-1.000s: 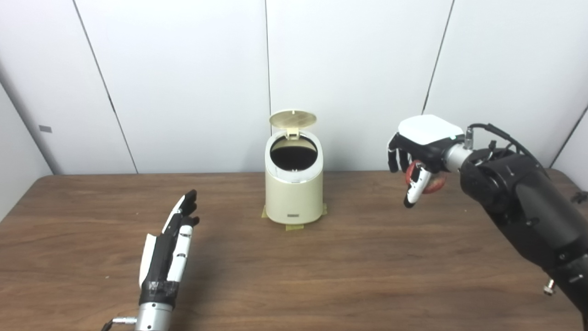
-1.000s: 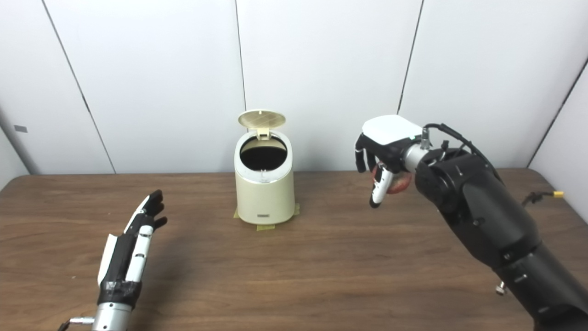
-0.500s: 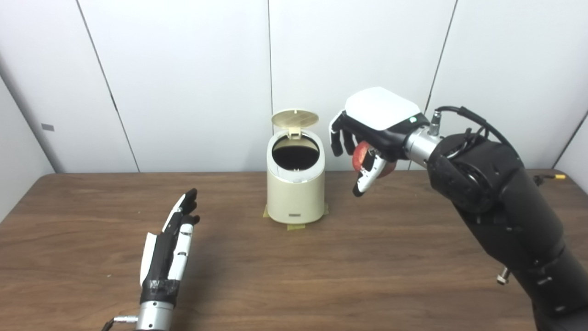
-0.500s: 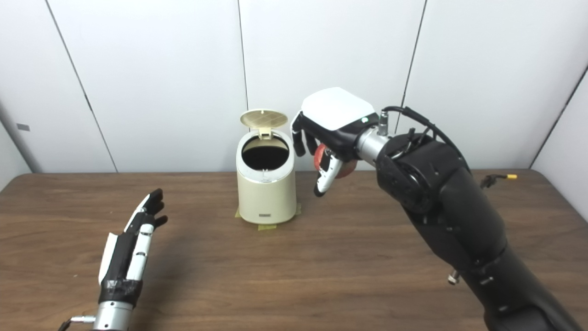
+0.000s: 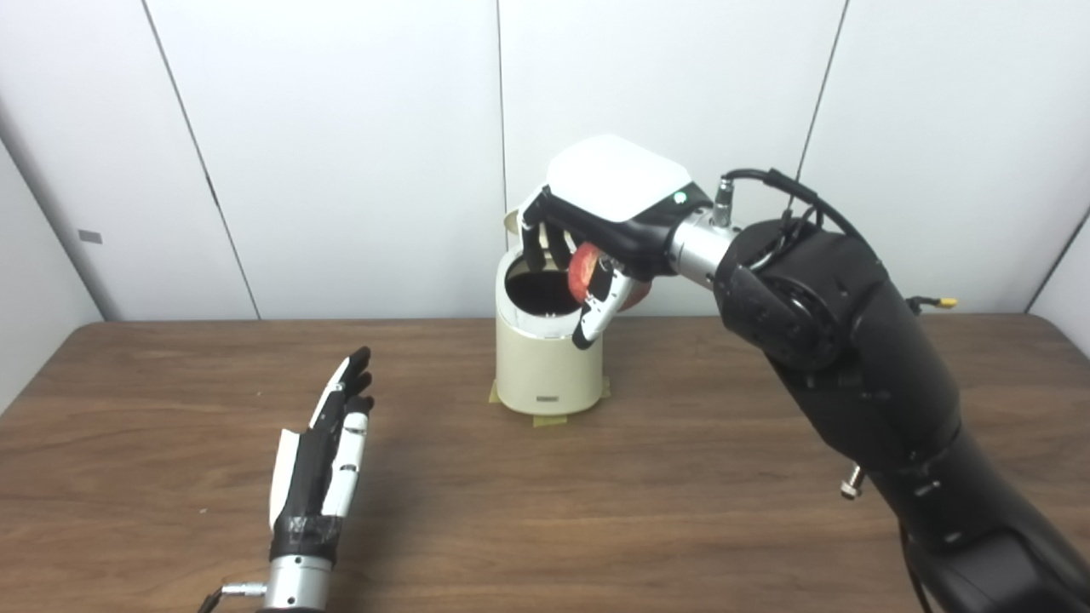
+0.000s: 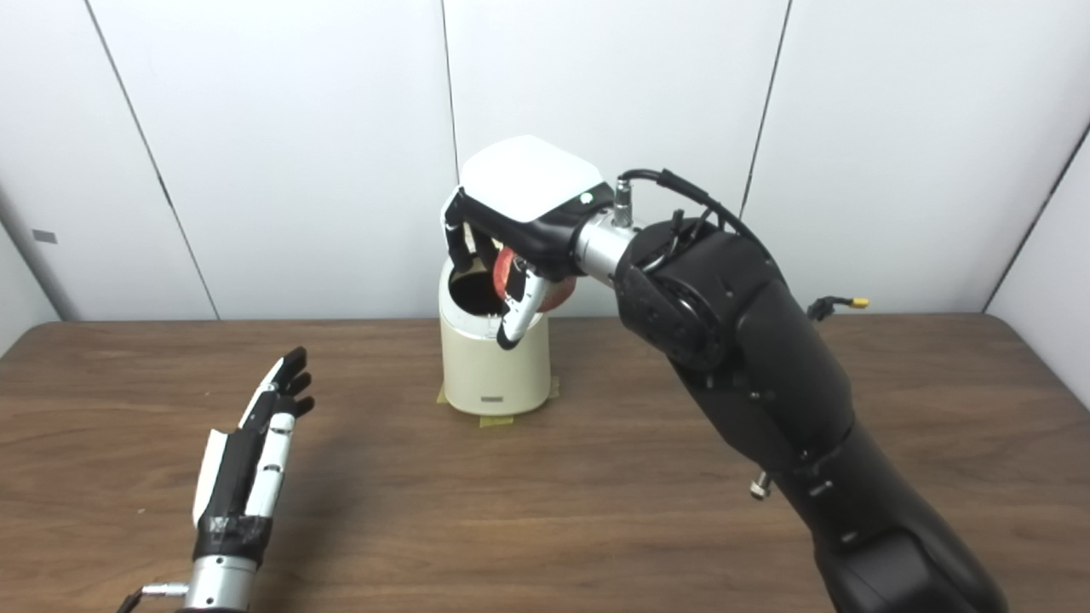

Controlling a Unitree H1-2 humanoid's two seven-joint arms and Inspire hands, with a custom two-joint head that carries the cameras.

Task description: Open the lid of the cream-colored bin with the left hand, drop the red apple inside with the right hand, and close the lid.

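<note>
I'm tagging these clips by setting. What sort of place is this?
Probably a lab or test room: a bare wooden table, plain white wall panels, and a bin taped in place.

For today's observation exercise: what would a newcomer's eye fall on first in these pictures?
First, the big black right arm reaching across the table, its right hand holding a red apple over the open mouth of the cream-colored bin at the table's middle rear. Next, the left hand at front left, fingers straight, holding nothing.
</note>
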